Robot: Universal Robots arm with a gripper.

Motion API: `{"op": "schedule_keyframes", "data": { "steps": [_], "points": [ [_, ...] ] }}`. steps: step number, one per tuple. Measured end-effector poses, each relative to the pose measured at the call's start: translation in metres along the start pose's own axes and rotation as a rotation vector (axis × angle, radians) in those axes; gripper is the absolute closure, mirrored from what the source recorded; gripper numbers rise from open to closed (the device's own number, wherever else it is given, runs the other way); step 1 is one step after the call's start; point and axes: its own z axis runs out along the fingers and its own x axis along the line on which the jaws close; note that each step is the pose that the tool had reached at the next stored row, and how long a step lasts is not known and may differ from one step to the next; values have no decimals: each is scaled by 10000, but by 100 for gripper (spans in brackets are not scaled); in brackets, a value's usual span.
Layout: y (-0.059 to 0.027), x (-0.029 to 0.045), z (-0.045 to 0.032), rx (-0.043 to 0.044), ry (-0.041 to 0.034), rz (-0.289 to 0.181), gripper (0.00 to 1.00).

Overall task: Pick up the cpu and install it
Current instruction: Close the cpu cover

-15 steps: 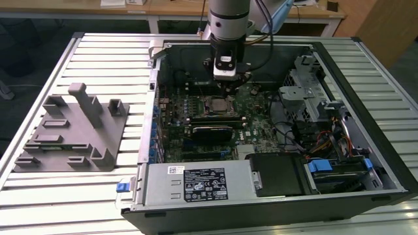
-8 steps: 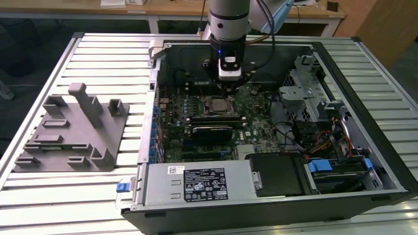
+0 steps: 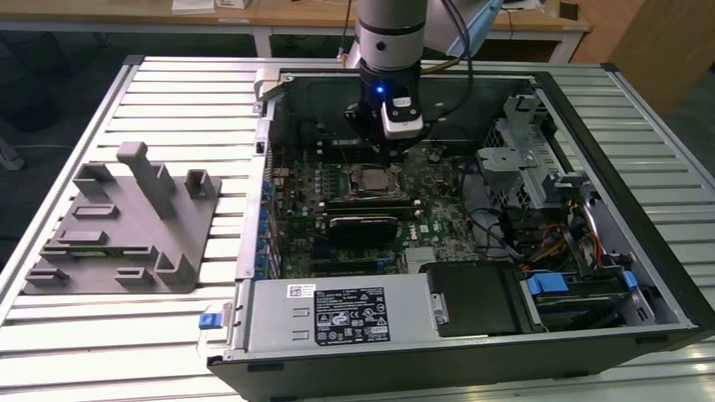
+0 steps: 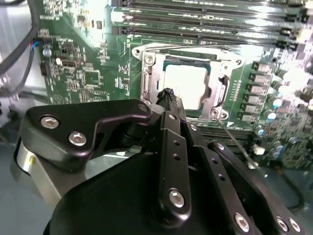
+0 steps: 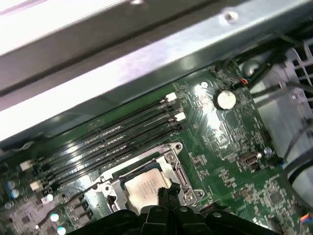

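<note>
Exterior view: a slatted table [image 3: 167, 92] carries an open computer case [image 3: 470, 358], set toward the table's edge at the exterior view's right. A grey fixture [image 3: 123, 226] stands near the edge at the exterior view's left, close beside the case. The green motherboard [image 3: 441, 209] lies inside the case, and the arm [image 3: 391, 33] reaches down over its middle.

The cpu [image 3: 372, 177] lies flat in the socket frame [image 4: 146, 83] at the middle of the motherboard, beside the memory slots [image 5: 112, 137], with its pale top bare. Picking it up and setting it in place therefore look done. A thin lever [image 4: 235, 143] juts away from the frame, so I judge the clamping unfinished, though that is hard to tell.

In both wrist views the gripper [image 4: 167, 93] hangs just over the cpu's edge. Its fingers are pinched together and grasp nothing. Whether the tips touch the chip cannot be told.
</note>
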Motion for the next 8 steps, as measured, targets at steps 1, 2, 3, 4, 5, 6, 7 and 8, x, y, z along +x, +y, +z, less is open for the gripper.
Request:
{"op": "schedule_keyframes", "data": {
  "steps": [1, 2, 3, 4, 5, 6, 7, 8],
  "points": [
    [0, 0, 1, -10, -1, -162, 89],
    [0, 0, 2, -21, -3, -332, 89],
    [0, 0, 3, -31, -4, -499, 89],
    [0, 1, 4, -43, -6, -668, 89],
    [0, 1, 5, -55, -8, -852, 89],
    [0, 1, 6, -67, -8, -1022, 89],
    [0, 1, 8, -79, -9, -1193, 89],
    [0, 1, 9, -91, -11, -1360, 89]
  ]
}}
